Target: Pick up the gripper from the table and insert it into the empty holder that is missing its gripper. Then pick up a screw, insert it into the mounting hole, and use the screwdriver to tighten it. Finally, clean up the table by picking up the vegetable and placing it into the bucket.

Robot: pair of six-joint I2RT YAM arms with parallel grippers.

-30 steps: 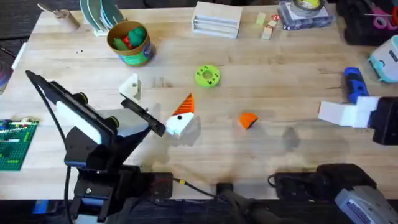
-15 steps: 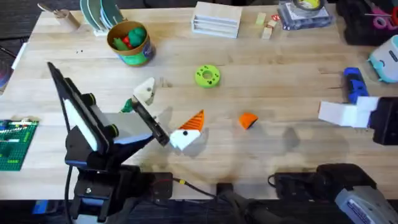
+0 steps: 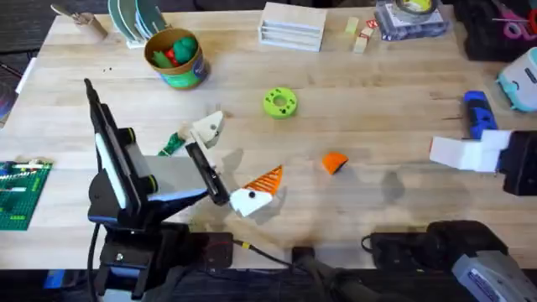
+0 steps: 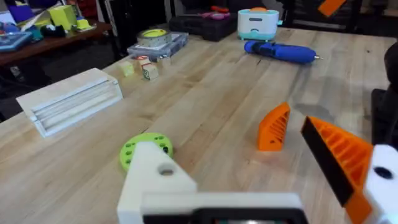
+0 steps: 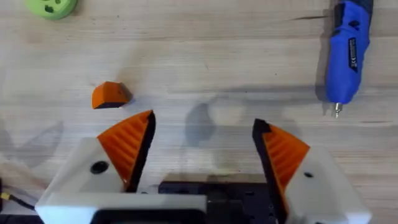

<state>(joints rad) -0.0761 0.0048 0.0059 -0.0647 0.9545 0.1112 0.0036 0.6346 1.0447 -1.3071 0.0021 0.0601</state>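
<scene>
The loose orange gripper (image 3: 335, 162) (image 4: 273, 128) (image 5: 111, 94) lies on the table's middle. My left gripper (image 3: 237, 153) (image 4: 233, 146) hangs open to its left, one finger being the bare white holder (image 3: 206, 130) (image 4: 155, 183) and the other carrying an orange pad (image 3: 265, 179). The green vegetable (image 3: 172, 143) lies beside the holder finger. At the right lies the blue screwdriver (image 3: 478, 113) (image 5: 347, 50) (image 4: 280, 51), with my right gripper (image 3: 466, 153) (image 5: 204, 127) open and empty near it. The bucket (image 3: 174, 57), holding toys, stands at the back left. A screw is out of view.
A lime-green disc (image 3: 279, 102) (image 4: 146, 148) sits behind the loose pad. A white box (image 3: 292, 25), small blocks (image 3: 361, 38) and a tape case (image 3: 409, 17) line the far edge. A green baseplate (image 3: 21, 193) lies at the left edge.
My left gripper has swung right and toward the near edge. The vegetable now shows beside the holder finger. The right arm and the loose pad have not moved.
</scene>
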